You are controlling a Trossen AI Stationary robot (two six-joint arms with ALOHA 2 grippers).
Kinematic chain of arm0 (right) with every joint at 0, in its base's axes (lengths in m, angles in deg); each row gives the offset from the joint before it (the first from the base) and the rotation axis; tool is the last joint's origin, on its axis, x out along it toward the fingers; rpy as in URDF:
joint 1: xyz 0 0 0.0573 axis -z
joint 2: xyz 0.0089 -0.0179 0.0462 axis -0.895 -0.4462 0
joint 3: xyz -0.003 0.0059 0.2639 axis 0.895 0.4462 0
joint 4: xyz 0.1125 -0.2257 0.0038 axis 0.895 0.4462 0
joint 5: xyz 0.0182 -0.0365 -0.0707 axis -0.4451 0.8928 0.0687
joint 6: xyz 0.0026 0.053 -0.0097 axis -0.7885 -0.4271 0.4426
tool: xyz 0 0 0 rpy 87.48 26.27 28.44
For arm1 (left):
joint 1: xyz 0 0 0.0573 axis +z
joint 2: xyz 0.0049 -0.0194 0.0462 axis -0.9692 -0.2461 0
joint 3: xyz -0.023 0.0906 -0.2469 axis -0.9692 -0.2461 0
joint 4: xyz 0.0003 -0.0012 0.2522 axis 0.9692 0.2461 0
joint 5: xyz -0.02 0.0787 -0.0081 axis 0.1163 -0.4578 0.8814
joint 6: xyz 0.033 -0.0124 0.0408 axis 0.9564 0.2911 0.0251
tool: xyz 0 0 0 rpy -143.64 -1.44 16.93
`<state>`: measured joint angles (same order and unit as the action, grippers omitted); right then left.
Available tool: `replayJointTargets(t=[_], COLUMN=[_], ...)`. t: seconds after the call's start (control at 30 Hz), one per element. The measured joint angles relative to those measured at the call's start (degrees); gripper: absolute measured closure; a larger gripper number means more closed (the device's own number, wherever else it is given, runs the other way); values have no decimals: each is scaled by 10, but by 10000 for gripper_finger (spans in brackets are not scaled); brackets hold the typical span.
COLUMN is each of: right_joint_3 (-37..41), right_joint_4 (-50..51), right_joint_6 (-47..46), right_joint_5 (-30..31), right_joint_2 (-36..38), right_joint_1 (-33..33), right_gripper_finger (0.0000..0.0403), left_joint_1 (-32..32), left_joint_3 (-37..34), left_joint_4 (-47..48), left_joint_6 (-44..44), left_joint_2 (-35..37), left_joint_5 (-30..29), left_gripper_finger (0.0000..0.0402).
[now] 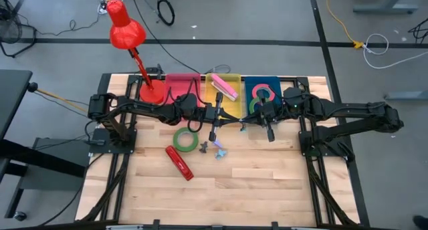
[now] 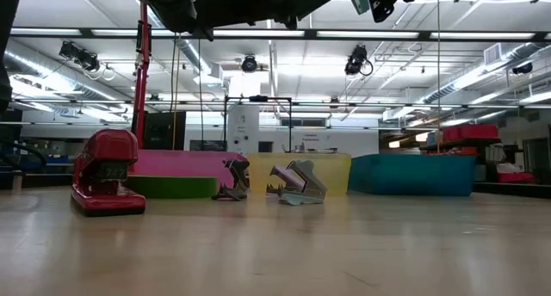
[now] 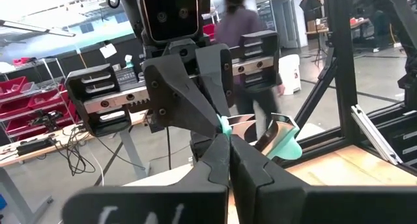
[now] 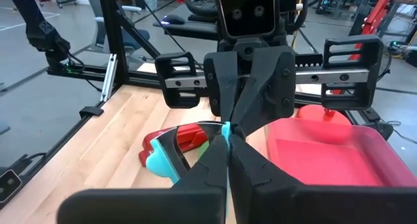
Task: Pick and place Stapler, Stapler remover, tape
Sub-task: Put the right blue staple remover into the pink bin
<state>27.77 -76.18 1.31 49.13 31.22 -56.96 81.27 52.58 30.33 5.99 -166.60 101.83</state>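
Note:
A teal stapler remover [image 3: 279, 138] with chrome jaws hangs in the air over the table's middle, between my two grippers, which face each other tip to tip. My left gripper [image 3: 228, 152] comes from the left and my right gripper [image 4: 227, 149] from the right; both are shut on it. On the table lie a red stapler [image 1: 179, 162], a green tape ring [image 1: 185, 139] flat beside it, and two more stapler removers [image 1: 204, 147] [image 1: 219, 150]. A red-pink tape ring [image 1: 262, 91] and a green one [image 1: 256, 106] lie in the blue bin [image 1: 274, 83]. My left gripper pinches a thin teal edge of the remover [image 3: 225, 127] between its two fingertips, coming level from the table's left. The remover is clear of the table, its chrome jaws and teal handle sticking out sideways toward the near edge. My right gripper pinches the same teal edge [image 4: 226, 129] between its fingertips, level from the table's right, its tips right against the left gripper's. The remover's body [image 4: 163, 160] juts out to the side of the fingers, above the table.
Three bins stand in a row at the far edge: a pink-red one [image 1: 182, 83], a yellow one [image 1: 234, 77] holding a pink stapler [image 1: 225, 87], and the blue one. A red desk lamp [image 1: 127, 33] stands at the far left. Bare wood lies toward the near edge.

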Motion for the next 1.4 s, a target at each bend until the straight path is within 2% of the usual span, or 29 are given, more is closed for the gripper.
replayJointTargets(t=[0.2,0.57,0.73,0.83,1.23,1.4], right_joint_3=[0,0,0,0,0,0], right_joint_4=[-3,-17,-17,-13,47,74], right_joint_6=[-3,-28,-28,-28,-17,-13], right_joint_5=[4,3,1,16,155,191], right_joint_2=[0,0,0,0,0,0], right_joint_1=[0,0,0,0,0,5], right_gripper_finger=[367,265,234,226,225,231], left_joint_1=[0,1,11,18,76,112], left_joint_3=[0,0,0,0,0,0], left_joint_4=[2,13,30,42,139,198], left_joint_6=[0,-1,-15,-26,-71,-88], left_joint_2=[0,0,0,0,15,46], left_joint_5=[0,0,0,0,9,33], left_gripper_finger=[400,401,401,401,401,401])
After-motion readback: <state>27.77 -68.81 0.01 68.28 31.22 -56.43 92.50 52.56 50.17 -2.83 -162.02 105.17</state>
